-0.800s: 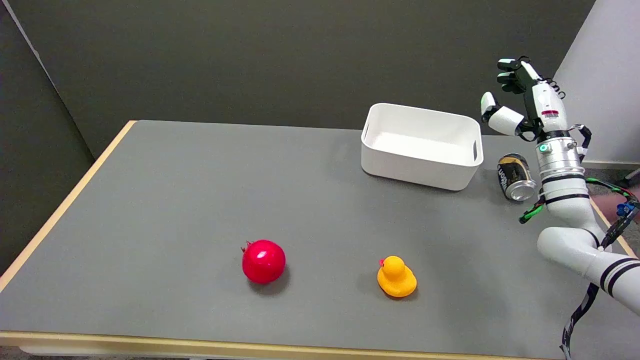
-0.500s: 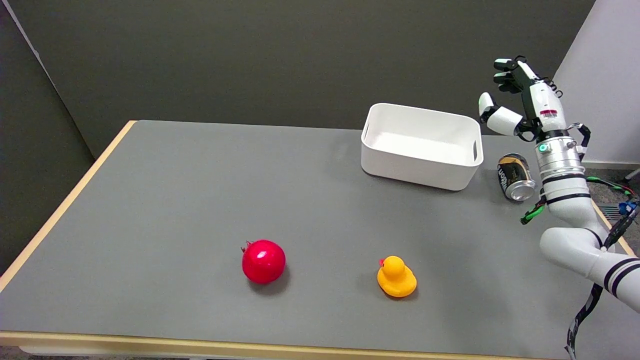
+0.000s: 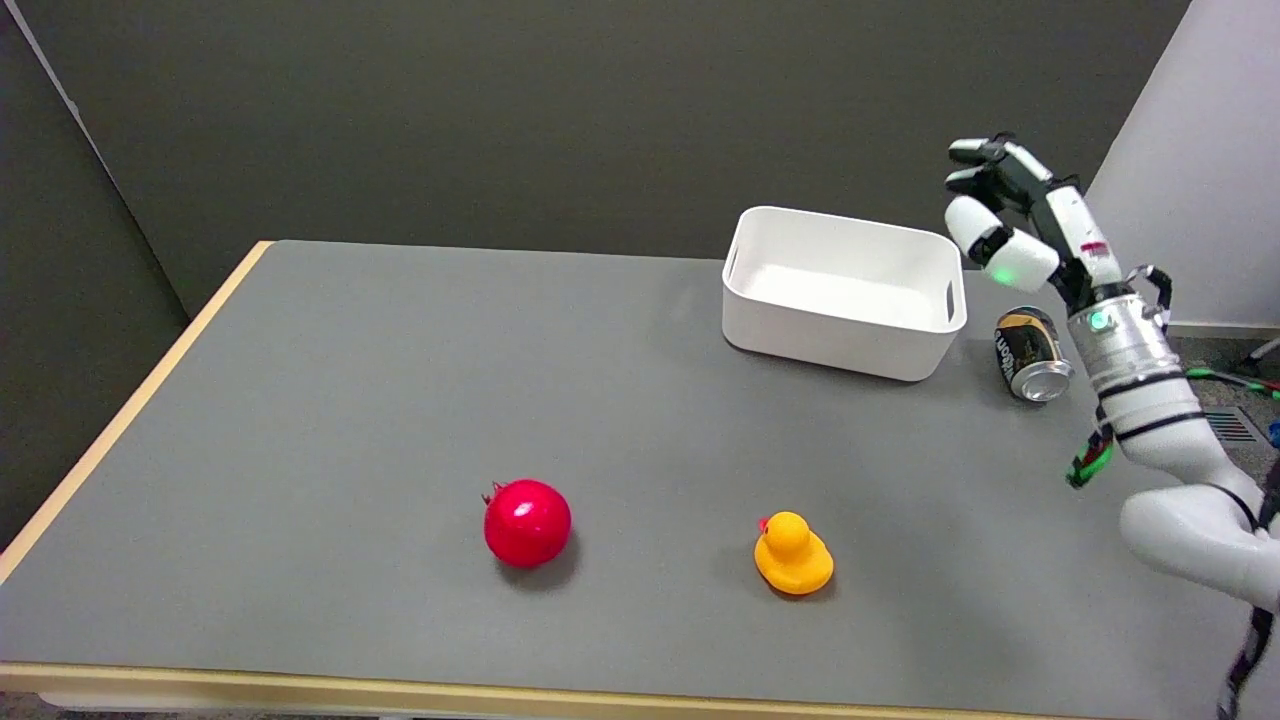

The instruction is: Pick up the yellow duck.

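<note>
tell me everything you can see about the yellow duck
The small yellow rubber-looking duck has a rounded body, a smaller round head and a red-orange beak pointing to the picture's left. It sits upright on the grey table near the front edge, to the right of the red ball-like fruit. Nothing touches it but the table; it casts a soft shadow.

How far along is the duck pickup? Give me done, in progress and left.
Done: nothing yet. The yellow duck sits on the grey table near its front edge, untouched, right of the red pomegranate.
In hand: the right hand is raised in the air near the white bin and the tipped can, fingers apart, holding nothing.
Left: reach down to the duck, grasp it, lift it.
</note>
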